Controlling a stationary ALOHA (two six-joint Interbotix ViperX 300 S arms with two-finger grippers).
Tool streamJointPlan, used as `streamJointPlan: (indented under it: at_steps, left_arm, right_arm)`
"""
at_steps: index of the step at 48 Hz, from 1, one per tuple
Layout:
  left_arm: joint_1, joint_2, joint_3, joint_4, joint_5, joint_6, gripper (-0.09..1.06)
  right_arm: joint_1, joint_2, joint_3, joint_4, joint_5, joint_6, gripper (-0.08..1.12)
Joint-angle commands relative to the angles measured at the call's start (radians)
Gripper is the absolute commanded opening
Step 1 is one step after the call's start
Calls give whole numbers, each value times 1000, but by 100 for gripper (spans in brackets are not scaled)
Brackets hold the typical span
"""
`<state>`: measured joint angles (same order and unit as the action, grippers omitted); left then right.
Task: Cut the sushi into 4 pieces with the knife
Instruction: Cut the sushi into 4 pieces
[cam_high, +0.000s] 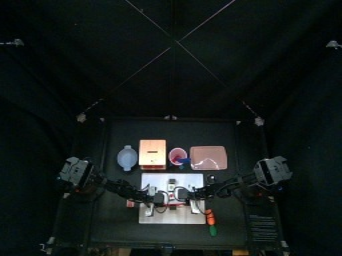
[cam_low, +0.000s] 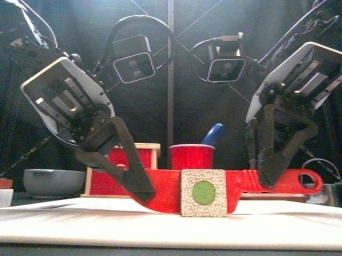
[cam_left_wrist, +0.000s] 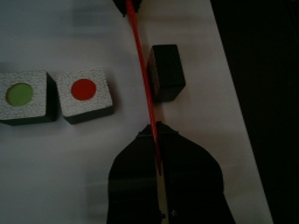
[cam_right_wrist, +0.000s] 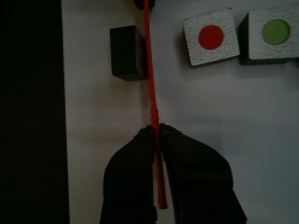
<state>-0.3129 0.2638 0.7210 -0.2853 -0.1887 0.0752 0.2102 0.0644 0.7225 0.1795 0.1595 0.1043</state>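
Clamped tight, left hand (cam_left_wrist: 153, 133) and right hand (cam_right_wrist: 156, 131) pinch the thin red plastic toy knife (cam_right_wrist: 151, 70) just beside the dark green sushi block (cam_left_wrist: 167, 70), upper centre: best pressed level, straight down.

Robotics lab booth: black curtains (cam_high: 171, 60), small table (cam_high: 114, 135), left arm (cam_high: 96, 182), right arm (cam_high: 241, 183).

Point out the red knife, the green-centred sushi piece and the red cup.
red knife (cam_low: 241, 185): front view, blade.
green-centred sushi piece (cam_low: 205, 192): front view, its green centre.
red cup (cam_low: 193, 157): front view, wall.
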Motion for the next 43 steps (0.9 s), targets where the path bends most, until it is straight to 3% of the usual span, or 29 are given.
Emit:
streamJointPlan:
  at_steps: [1,12,19,31,37,43]
  left_arm:
    - [-8,14,3,3,9,5,21]
    - [3,-84,-6,6,9,12,26]
    - [12,-155,2,23,8,12,40]
    - [49,-232,12,75,3,12,74]
    - [64,-267,18,81,3,12,82]
    - [81,-318,52,89,-2,12,84]
  right_arm:
    - [-3,9,-25,-6,-21,0,7]
    - [-9,-63,-25,-23,-15,0,7]
    - [-9,-140,-12,-38,-3,2,7]
    - [-11,-302,72,-31,77,5,7]
    - [-15,-405,123,-6,138,5,8]
    - [-29,-514,186,48,233,6,8]
